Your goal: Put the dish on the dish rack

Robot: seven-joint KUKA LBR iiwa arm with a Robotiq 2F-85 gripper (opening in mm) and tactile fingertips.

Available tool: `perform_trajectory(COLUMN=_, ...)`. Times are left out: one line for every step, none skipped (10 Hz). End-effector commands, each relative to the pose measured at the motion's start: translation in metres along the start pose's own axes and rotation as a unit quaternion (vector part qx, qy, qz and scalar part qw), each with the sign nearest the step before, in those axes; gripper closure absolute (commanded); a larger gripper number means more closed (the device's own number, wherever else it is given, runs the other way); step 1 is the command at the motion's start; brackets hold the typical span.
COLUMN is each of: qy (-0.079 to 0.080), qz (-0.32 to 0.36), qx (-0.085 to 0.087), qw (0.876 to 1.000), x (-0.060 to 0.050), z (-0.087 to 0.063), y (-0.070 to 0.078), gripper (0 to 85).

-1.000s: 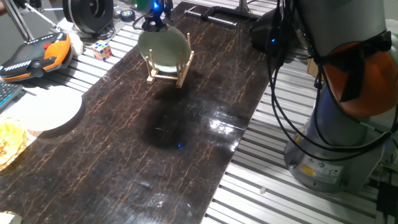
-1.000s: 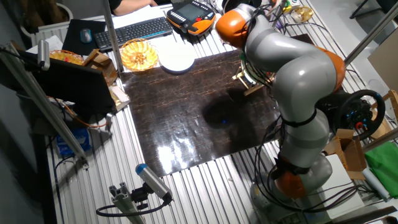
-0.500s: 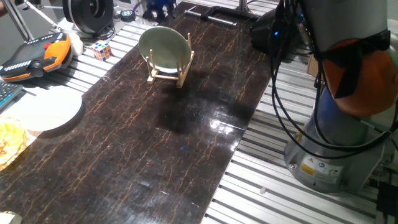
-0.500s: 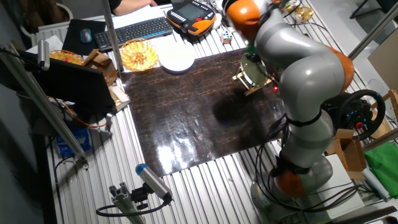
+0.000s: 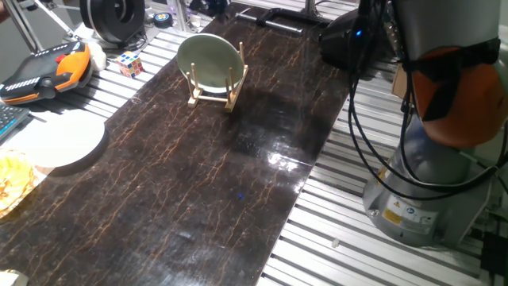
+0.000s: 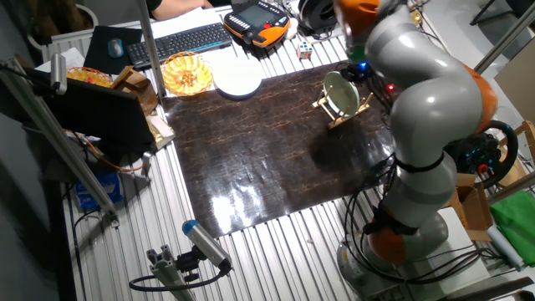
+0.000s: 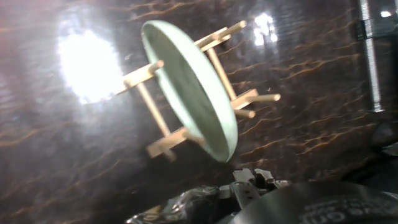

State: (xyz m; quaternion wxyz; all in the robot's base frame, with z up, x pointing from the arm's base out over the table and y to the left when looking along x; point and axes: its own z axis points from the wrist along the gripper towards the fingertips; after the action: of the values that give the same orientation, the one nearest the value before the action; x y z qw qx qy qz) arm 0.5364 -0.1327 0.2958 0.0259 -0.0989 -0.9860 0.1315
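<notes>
The dish (image 5: 208,62), pale mint-green, stands on edge in the light wooden dish rack (image 5: 216,97) at the far end of the dark mat, leaning between the upright pegs. Both also show in the other fixed view, dish (image 6: 340,94) and rack (image 6: 333,114). The hand view looks down on the dish (image 7: 186,87) held between the rack's pegs (image 7: 239,99). Nothing touches the dish. My gripper is lifted away above it. Only a dark bit of it (image 5: 208,5) shows at the top edge, and its dark fingers show at the bottom of the hand view.
A flat white plate (image 5: 55,141) lies at the left of the mat. A Rubik's cube (image 5: 131,63) and an orange teach pendant (image 5: 44,71) lie beyond it. A yellow basket (image 6: 187,73) stands near the keyboard. The robot base (image 5: 429,183) and cables stand at the right.
The gripper, which was at the dish's top edge, has let go and risen up out of the fixed view. The dish stays standing in the rack.
</notes>
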Motion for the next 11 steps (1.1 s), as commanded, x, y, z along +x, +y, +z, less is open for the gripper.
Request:
perform_trajectory(qy=0.001, qz=-0.006, qx=-0.016, qw=1.0, x=0.003, z=-0.003, y=-0.001, gripper=83.0)
perform_trajectory(qy=0.002, qz=-0.013, qx=-0.025, qw=1.0, x=0.007, z=-0.004, y=-0.001, gripper=83.0)
perform_trajectory(qy=-0.008, qz=-0.015, qx=-0.027, qw=0.999, x=0.012, z=-0.004, y=0.001, gripper=83.0)
perform_trajectory(qy=-0.021, qz=-0.016, qx=-0.023, qw=0.999, x=0.018, z=-0.002, y=0.005, gripper=83.0)
perform_trajectory(qy=-0.027, qz=-0.017, qx=-0.025, qw=0.999, x=0.021, z=0.0, y=0.008, gripper=83.0)
perform_trajectory(qy=-0.024, qz=-0.013, qx=-0.039, qw=0.999, x=0.023, z=0.002, y=0.01, gripper=83.0)
perform_trajectory(qy=-0.022, qz=-0.012, qx=-0.039, qw=0.999, x=0.025, z=0.003, y=0.011, gripper=83.0)
perform_trajectory(qy=-0.023, qz=-0.011, qx=-0.039, qw=0.999, x=0.027, z=0.004, y=0.013, gripper=83.0)
perform_trajectory(qy=-0.026, qz=-0.012, qx=-0.041, qw=0.999, x=0.028, z=0.005, y=0.014, gripper=83.0)
perform_trajectory(qy=-0.03, qz=-0.016, qx=-0.042, qw=0.999, x=0.027, z=0.006, y=0.015, gripper=83.0)
perform_trajectory(qy=-0.033, qz=-0.017, qx=-0.044, qw=0.998, x=0.024, z=0.008, y=0.016, gripper=83.0)
